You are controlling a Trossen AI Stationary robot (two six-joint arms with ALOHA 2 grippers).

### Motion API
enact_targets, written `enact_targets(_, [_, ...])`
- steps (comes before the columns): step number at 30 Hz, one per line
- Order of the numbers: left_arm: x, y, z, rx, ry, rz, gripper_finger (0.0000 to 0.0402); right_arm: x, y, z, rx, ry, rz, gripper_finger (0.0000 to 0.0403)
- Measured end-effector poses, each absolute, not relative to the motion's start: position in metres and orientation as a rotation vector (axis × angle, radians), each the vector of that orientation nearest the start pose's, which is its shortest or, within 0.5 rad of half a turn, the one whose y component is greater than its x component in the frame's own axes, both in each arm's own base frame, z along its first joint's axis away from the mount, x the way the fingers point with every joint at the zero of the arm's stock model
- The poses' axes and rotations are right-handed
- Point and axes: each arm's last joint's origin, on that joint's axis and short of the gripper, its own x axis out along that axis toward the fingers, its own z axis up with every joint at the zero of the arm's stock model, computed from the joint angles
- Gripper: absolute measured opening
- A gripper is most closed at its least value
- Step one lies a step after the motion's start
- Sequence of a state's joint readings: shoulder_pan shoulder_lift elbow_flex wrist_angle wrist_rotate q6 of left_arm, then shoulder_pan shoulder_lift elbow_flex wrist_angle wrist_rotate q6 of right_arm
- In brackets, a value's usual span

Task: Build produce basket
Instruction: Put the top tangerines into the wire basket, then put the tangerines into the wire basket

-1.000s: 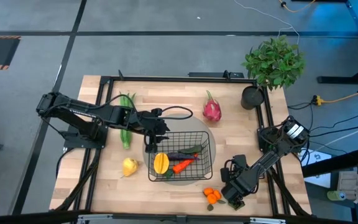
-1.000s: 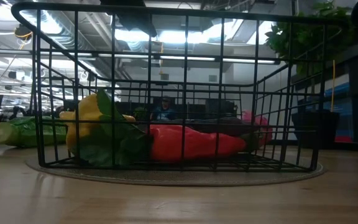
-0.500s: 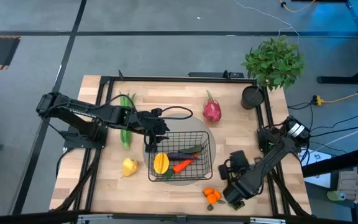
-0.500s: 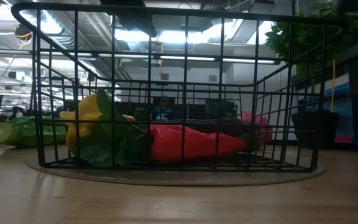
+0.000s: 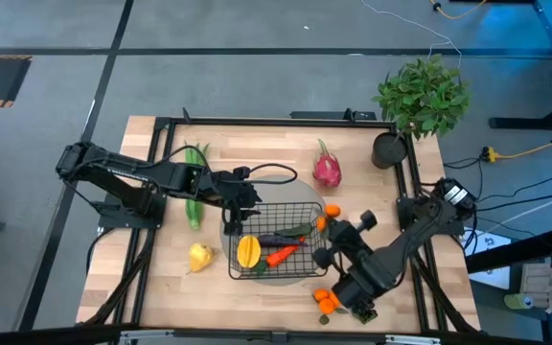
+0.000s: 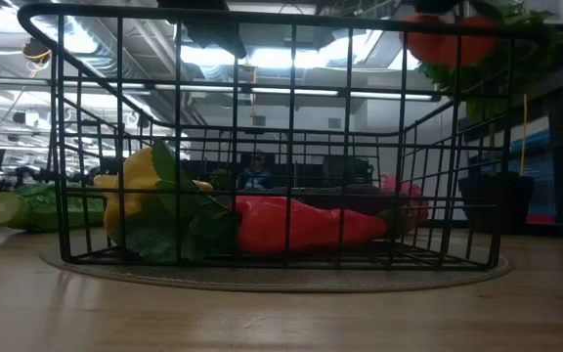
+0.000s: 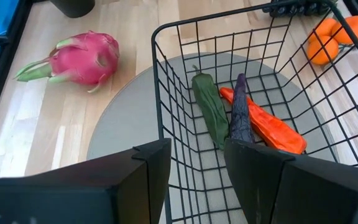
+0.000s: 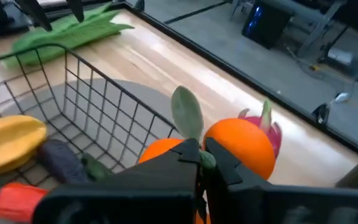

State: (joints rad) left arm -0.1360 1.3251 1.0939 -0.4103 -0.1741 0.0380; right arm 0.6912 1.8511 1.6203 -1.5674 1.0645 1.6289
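My right tool [image 5: 327, 222]: closed on the leaf stem of a pair of small oranges [image 8: 240, 146], held in the air at the right rim of the basket, centre right of the high view.
My left tool [image 5: 233, 226]: fingers [image 7: 260, 180] apart, in the air above the back left corner of the basket, centre of the high view.
Basket [image 5: 316, 257]: black wire, standing on a round grey mat [image 7: 126, 118] in the middle of the worktop [image 5: 161, 278].
Inside the basket: a yellow fruit [image 5: 247, 251], an orange carrot [image 5: 281, 255], a purple eggplant [image 7: 240, 112] and a green pod [image 7: 209, 111], lying side by side.
Outside, left: long green stalks [image 5: 195, 187] and another yellow fruit [image 5: 199, 257].
Outside, upper right: pink dragon fruit [image 5: 327, 171], near a black pot with a leafy plant [image 5: 422, 94].
Outside, lower right: more small oranges [image 5: 326, 301] on the worktop, just beside my right arm.
In the way: the right wall of the basket stands between the held oranges and the basket floor.
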Motion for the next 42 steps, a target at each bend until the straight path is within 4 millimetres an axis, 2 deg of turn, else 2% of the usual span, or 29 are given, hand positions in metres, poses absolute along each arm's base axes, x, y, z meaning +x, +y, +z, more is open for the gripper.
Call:
enact_targets(10, [0.283,-0.034,0.304,0.136,0.635,0.025,0.0138,0.291,0.168,0.276,0.116,0.588,-0.969,0.0006])
enact_targets(22, [0.283,-0.034,0.304,0.136,0.635,0.025,0.0138,0.324,0.172,0.274,-0.045,0.772,-0.657,0.0008])
enact_targets(26, [0.283,-0.034,0.304,0.136,0.635,0.025,0.0138,0.331,0.167,0.275,-0.061,0.779,-0.633,0.0034])
enact_targets(31, [0.283,-0.034,0.304,0.136,0.635,0.025,0.0138,0.334,0.161,0.274,-0.027,0.804,-0.63,0.0103])
enact_targets(34, [0.283,-0.034,0.304,0.136,0.635,0.025,0.0138,0.335,0.16,0.273,0.001,0.847,-0.597,0.0132])
enact_targets(39, [0.283,-0.034,0.304,0.136,0.635,0.025,0.0138,0.327,0.163,0.273,0.047,1.044,-0.488,0.0144])
enact_targets(42, [0.283,-0.034,0.304,0.136,0.635,0.025,0.0138,0.317,0.163,0.284,0.072,1.075,-0.561,0.0137])
